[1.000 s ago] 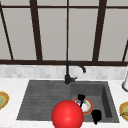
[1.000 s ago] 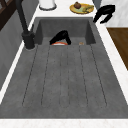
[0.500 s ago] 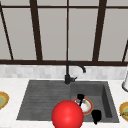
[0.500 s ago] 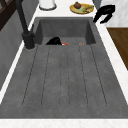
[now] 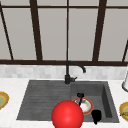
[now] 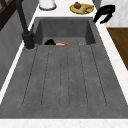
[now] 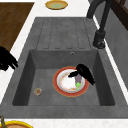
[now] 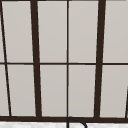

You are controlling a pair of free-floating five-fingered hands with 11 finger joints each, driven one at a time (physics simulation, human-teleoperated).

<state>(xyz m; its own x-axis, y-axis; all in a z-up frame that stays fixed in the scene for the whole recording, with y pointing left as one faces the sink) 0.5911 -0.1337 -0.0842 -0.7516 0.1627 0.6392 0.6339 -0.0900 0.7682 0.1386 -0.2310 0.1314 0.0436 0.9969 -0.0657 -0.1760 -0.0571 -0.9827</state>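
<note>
Nearest the camera in the front view, a red ball (image 5: 67, 115) covers the middle of the near rim of the sink (image 5: 45, 100); what it rests on cannot be told.

Just right of it, the right hand (image 5: 96, 116) hangs over the sink's front rim. In the left side view it floats above the worktop (image 6: 113, 17) beside the sink's front edge, holding nothing, with its fingers (image 6: 100, 18) long, loosely bent and spread.

Inside the sink's basin lies a red-rimmed white plate (image 7: 60, 86), towards the basin's back wall. The left hand (image 7: 84, 72) hovers low over the back part of this plate. A small grey piece with a green end (image 7: 78, 82) lies under it on the plate. Whether the hand's fingers grip the piece or merely hang above it cannot be told.

A small round bit (image 7: 38, 91) sits on the basin floor near the sink's front right corner, apart from the plate.

On the worktop right of the sink stands a yellow plate with food (image 6: 81, 7). A white container (image 6: 47, 3) stands farther back on that side. Another yellow plate (image 7: 56, 4) lies left of the sink, beyond the ribbed draining board (image 7: 65, 32).

A black faucet (image 5: 68, 72) rises at the sink's back rim, with a dark-framed window (image 8: 67, 62) behind it.
</note>
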